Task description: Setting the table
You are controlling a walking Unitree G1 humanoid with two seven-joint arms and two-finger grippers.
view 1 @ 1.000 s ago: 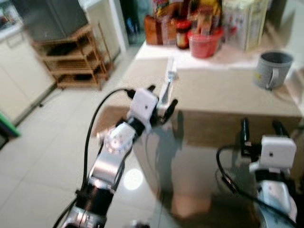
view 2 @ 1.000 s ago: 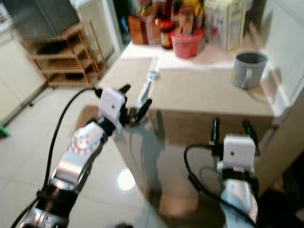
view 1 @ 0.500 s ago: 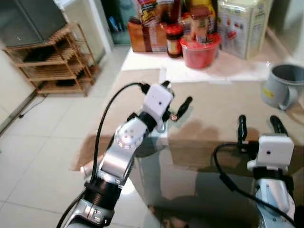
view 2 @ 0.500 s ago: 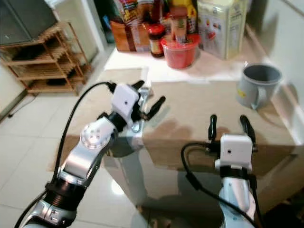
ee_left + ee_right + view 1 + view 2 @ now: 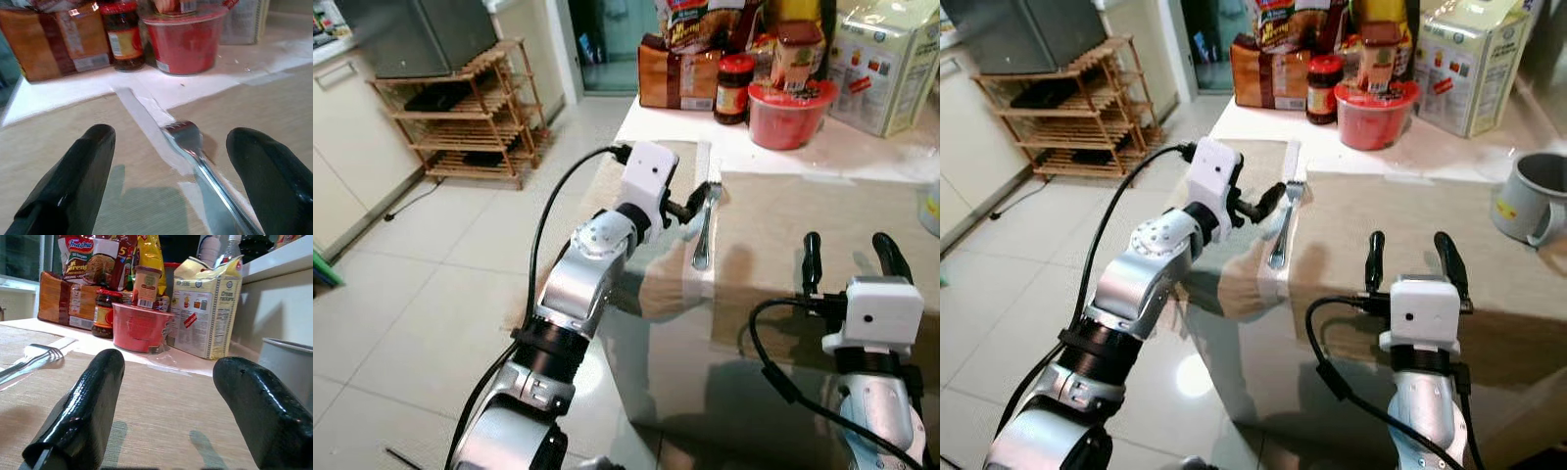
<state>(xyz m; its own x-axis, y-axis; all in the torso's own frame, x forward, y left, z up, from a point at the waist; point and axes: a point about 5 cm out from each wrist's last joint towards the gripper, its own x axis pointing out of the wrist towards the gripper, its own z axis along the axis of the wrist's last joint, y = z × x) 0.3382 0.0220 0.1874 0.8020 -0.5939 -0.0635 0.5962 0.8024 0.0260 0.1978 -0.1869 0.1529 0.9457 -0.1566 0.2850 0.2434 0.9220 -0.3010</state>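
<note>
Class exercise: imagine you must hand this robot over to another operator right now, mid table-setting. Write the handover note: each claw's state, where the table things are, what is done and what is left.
Left claw: open, at the table's left edge, fingers either side of the fork, not gripping it.
Right claw: open, holding nothing, low over the beige placemat.
Fork: lying flat along the placemat's left edge, tines pointing toward the red bowl and food packets at the far end.
Grey mug: on the table, off to the right.
Done: fork laid by the mat.
Left: draw the left claw clear; no plate, knife or spoon can be seen at this place, so those probably remain.
</note>
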